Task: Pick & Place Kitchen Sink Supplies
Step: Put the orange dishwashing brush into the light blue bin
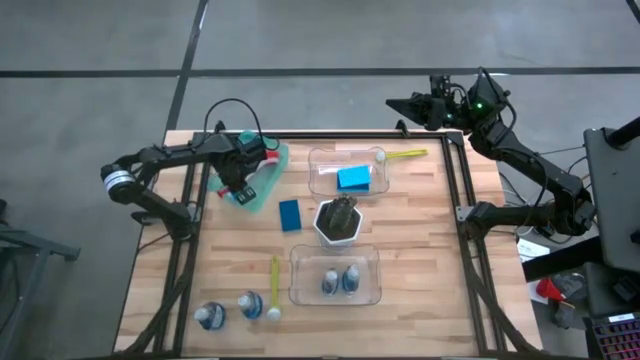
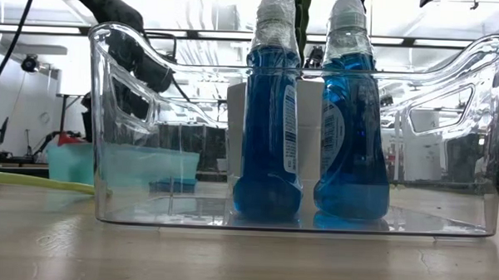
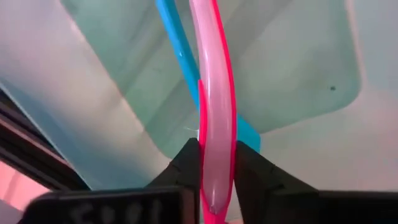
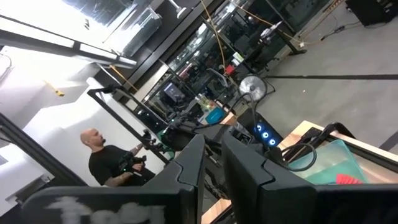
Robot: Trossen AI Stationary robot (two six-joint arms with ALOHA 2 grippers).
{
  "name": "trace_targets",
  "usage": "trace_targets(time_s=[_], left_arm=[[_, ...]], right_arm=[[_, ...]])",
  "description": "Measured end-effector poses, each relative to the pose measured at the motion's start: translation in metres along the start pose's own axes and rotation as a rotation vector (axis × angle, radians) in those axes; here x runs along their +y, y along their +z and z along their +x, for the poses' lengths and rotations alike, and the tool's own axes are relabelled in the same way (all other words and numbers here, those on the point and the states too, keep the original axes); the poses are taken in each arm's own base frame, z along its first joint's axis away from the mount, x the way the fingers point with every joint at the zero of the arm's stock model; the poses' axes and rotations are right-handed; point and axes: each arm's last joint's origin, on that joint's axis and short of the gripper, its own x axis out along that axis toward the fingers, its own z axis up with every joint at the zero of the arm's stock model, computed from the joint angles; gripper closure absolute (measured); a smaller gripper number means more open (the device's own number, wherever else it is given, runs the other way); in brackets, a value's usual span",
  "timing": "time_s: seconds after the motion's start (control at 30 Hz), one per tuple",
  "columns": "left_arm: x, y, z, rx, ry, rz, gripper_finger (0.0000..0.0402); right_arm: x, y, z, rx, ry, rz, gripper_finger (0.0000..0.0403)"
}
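My left gripper [image 1: 240, 187] points down into the green tray [image 1: 272, 180] at the table's far left and is shut on a pink brush [image 3: 214, 93]. A blue brush [image 3: 177, 43] lies beside and partly under the pink one on the tray floor [image 3: 292, 62]. My right gripper [image 4: 211, 168] is raised beyond the table's far right corner [image 1: 428, 108], shut and holding nothing. A blue sponge [image 1: 290, 214] lies flat on the table. A yellow brush [image 1: 275, 285] and two bottles [image 1: 210, 317] [image 1: 250, 305] are near the front left. My left gripper pinches the pink brush's handle [image 3: 215, 140] between its two fingers [image 3: 186, 163], coming from above and pointing down. The fingers lie across the handle, one on each long side. Whether the brush is lifted off the tray floor I cannot tell.
A far clear bin [image 1: 320, 185] holds a blue sponge [image 1: 354, 178], with a yellow brush [image 1: 402, 155] across its rim. A near clear bin [image 2: 131, 194] holds two bottles of blue liquid [image 2: 271, 116] [image 2: 354, 119]. A white pot with a plant [image 1: 338, 220] stands between the bins.
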Motion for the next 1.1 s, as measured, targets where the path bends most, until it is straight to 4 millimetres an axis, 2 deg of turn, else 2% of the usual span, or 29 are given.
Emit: trace_targets(time_s=[0.27,0.47,0.77,1.1], left_arm=[[0.002,0.005,-0.009,-0.035,0.043,0.034,0.0348],[0.004,0.009,-0.016,-0.065,0.086,0.134,0.0338],[0.003,0.006,-0.007,-0.048,0.095,0.247,0.0324],[0.004,0.008,-0.005,-0.069,0.134,0.251,0.0296]], right_arm=[[-0.001,-0.001,0.0,0.005,-0.007,0.006,0.0351],[-0.001,-0.001,0.0,0.005,-0.008,0.006,0.0351],[-0.001,-0.001,0.0,0.0,-0.014,0.01,0.0351],[0.0,-0.002,0.001,-0.004,-0.02,0.012,0.0351]])
